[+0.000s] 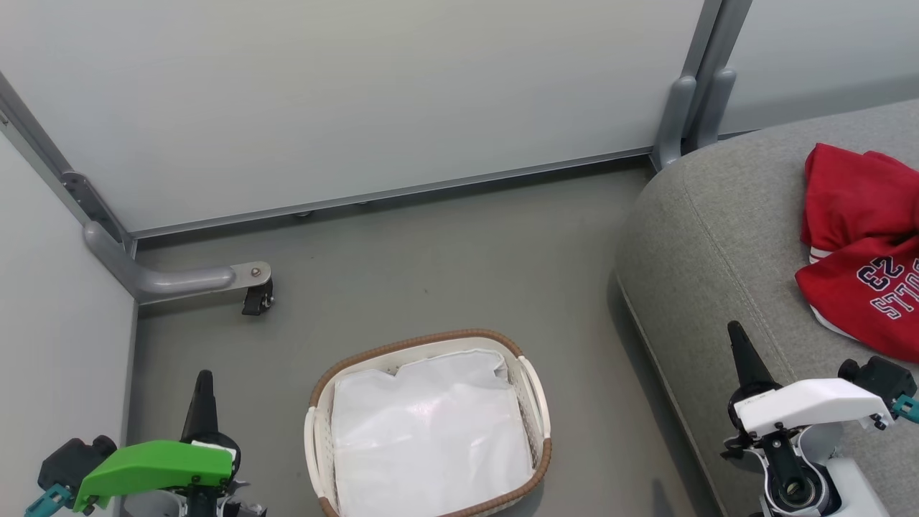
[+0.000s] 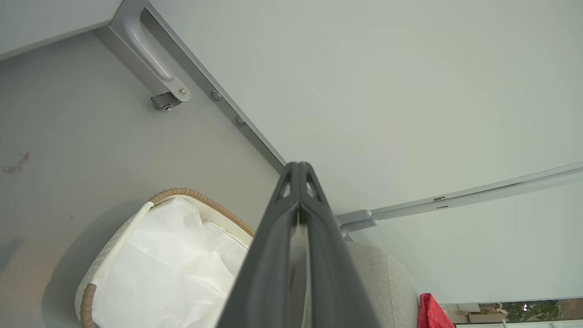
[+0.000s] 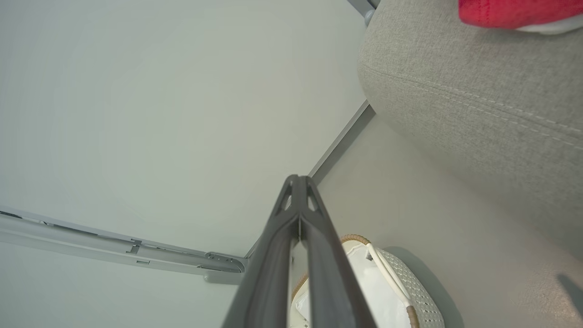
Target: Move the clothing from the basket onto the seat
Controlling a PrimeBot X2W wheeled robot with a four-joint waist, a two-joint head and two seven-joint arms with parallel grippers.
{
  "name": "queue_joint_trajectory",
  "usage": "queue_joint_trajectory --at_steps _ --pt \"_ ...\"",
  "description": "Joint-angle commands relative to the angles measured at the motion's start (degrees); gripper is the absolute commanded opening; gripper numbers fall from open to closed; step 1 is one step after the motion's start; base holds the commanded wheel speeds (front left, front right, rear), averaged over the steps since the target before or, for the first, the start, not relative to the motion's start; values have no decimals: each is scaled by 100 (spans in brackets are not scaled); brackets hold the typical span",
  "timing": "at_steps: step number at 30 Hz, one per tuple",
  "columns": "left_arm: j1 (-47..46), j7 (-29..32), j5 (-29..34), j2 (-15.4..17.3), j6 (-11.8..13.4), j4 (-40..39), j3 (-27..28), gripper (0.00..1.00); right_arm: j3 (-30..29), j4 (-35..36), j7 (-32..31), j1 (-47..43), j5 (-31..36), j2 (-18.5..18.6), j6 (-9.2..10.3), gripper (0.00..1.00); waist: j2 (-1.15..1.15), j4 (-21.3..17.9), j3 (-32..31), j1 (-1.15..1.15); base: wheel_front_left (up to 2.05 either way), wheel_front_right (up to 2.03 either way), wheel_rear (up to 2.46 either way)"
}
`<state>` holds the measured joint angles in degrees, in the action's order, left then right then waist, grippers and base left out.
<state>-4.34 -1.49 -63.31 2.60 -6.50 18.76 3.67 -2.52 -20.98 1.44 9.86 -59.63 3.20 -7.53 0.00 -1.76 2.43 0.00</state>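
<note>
The red clothing (image 1: 865, 244), with "BULLS 23" lettering, lies crumpled on the grey seat (image 1: 718, 237) at the right. A corner of the clothing (image 3: 514, 13) tops the right wrist view, and a red sliver (image 2: 430, 312) sits low in the left wrist view. The white basket (image 1: 535, 402) with a brown rim stands on the floor holding a white liner (image 1: 431, 431). My left gripper (image 1: 203, 380) is shut and holds nothing, left of the basket. My right gripper (image 1: 739, 345) is shut and holds nothing, over the seat's front edge.
Pale partition walls (image 1: 359, 93) on grey frames close off the back and left. A grey caster foot (image 1: 255, 294) juts onto the grey floor (image 1: 445, 251) behind the basket. The seat's rounded corner (image 3: 455, 100) sits close to the basket (image 3: 405, 291).
</note>
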Motion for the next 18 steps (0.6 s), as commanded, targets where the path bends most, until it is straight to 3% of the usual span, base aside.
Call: queue_joint_trajectory --at_steps 1,18 --pt "-149 45 -160 31 -18 -89 35 0 -37 99 -44 -42 -183 20 3 0 0 4 -6 0 0 0 0" --pt "-182 308 -1106 35 -58 -223 125 0 -167 313 -304 -164 -1238 5 4 0 0 53 -68 0 0 0 0"
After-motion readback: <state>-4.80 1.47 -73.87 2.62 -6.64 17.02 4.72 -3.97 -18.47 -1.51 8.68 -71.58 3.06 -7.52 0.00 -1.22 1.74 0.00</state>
